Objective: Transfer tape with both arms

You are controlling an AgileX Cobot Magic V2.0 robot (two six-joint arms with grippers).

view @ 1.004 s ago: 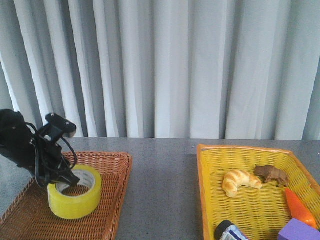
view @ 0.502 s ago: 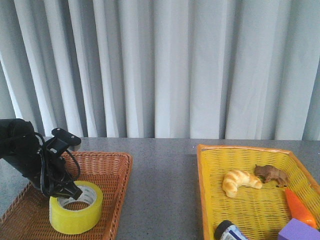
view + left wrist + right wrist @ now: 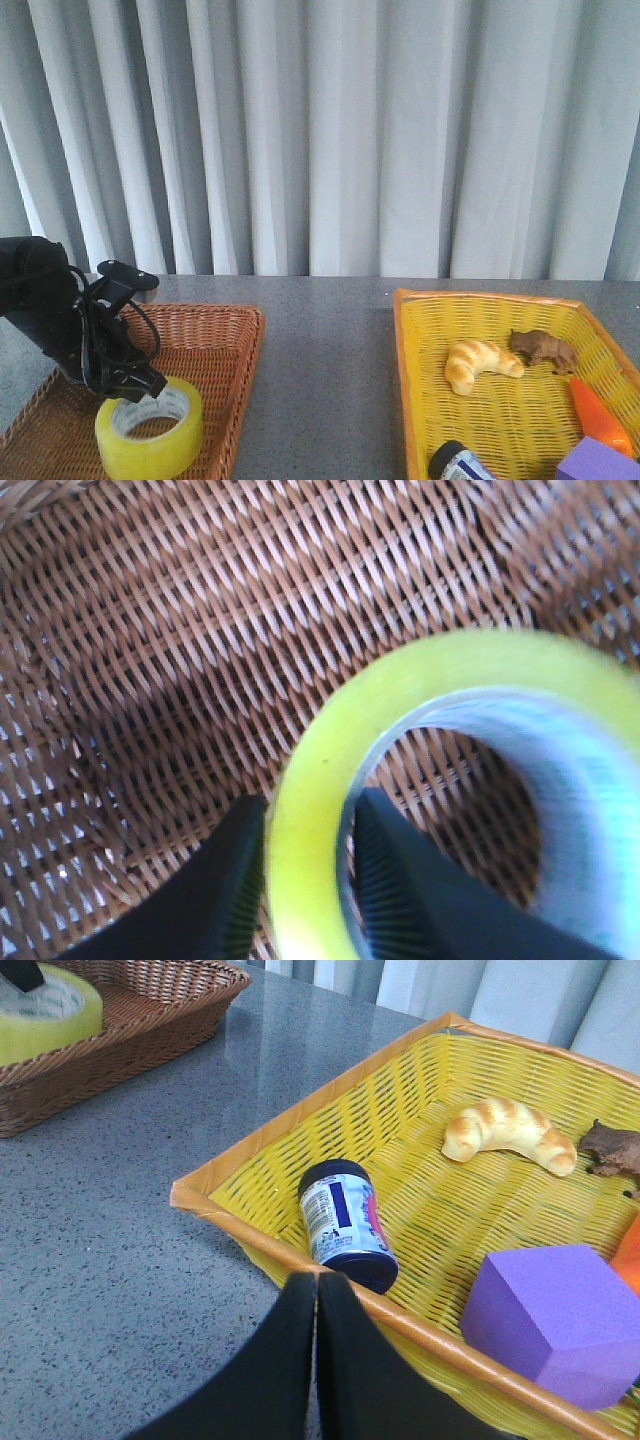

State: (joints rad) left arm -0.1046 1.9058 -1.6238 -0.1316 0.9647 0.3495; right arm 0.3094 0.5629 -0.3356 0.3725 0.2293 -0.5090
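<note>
The yellow tape roll [image 3: 150,428] lies flat in the brown wicker basket [image 3: 215,350] at the left. My left gripper [image 3: 152,387] is over its near-left rim, one finger inside the core and one outside, opening around the roll's wall [image 3: 310,860]. The roll also shows at the edge of the right wrist view [image 3: 45,1015]. My right gripper [image 3: 317,1285] is shut and empty, above the table just outside the front-left rim of the yellow basket [image 3: 330,1090]. The right arm is out of the front view.
The yellow basket [image 3: 500,300] at the right holds a croissant [image 3: 480,365], a brown toy animal [image 3: 542,347], an orange carrot [image 3: 598,412], a purple block [image 3: 560,1320] and a dark-lidded jar [image 3: 343,1222]. Grey table [image 3: 325,380] lies between the baskets. Curtains hang behind.
The left gripper and the tape roll have moved down and slightly toward the front of the brown basket. The right side looks the same.
</note>
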